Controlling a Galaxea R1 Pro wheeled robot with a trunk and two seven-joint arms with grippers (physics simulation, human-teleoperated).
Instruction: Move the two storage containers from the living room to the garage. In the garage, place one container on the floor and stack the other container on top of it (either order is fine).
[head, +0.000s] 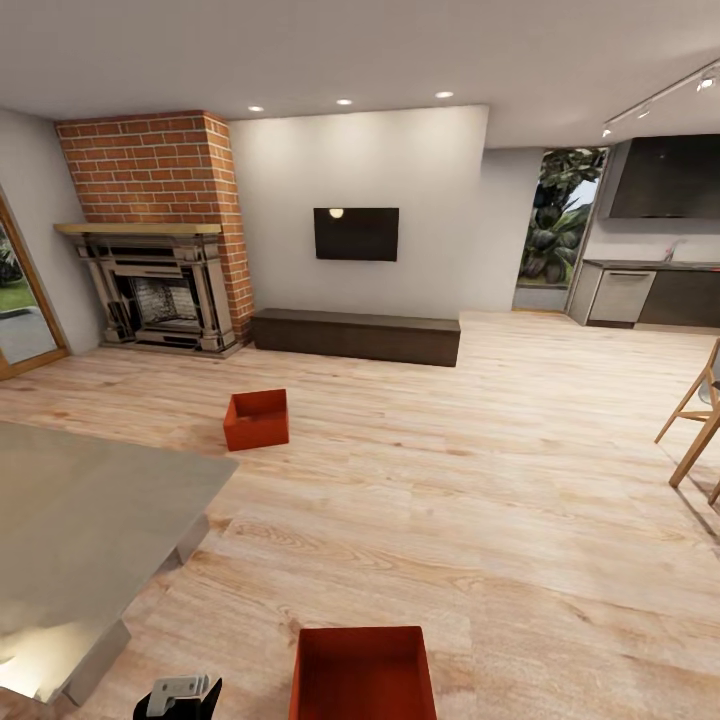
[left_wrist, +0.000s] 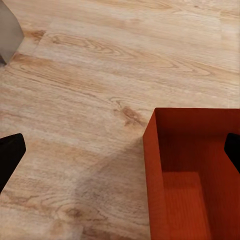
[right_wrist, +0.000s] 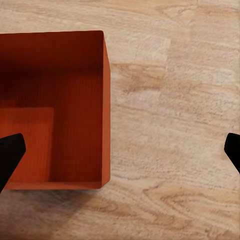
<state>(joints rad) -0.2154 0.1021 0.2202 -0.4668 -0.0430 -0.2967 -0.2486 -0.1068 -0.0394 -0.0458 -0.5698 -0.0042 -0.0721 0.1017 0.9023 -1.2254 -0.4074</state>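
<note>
Now, line by line:
Near container: red-orange bin (head: 363, 672) on the wood floor (head: 480, 480) of the living room, directly below the robot, open top up, empty.
Far container: matching bin (head: 256, 419) further out on the planks, towards the fireplace (head: 160, 290), well apart from the first.
Left gripper (left_wrist: 120, 152): jaws wide apart, one tip over bare planks, the other over the near bin's interior, straddling one side wall.
Right gripper (right_wrist: 120, 150): jaws likewise apart, straddling the opposite wall; neither touches the bin.
Step in hand: probably a two-arm pickup; lower both evenly and pinch the opposite walls together so the thin bin lifts level.
Room: grey table (head: 80, 540) is close on the left; open planks ahead and right until the chair (head: 695, 420).
</note>
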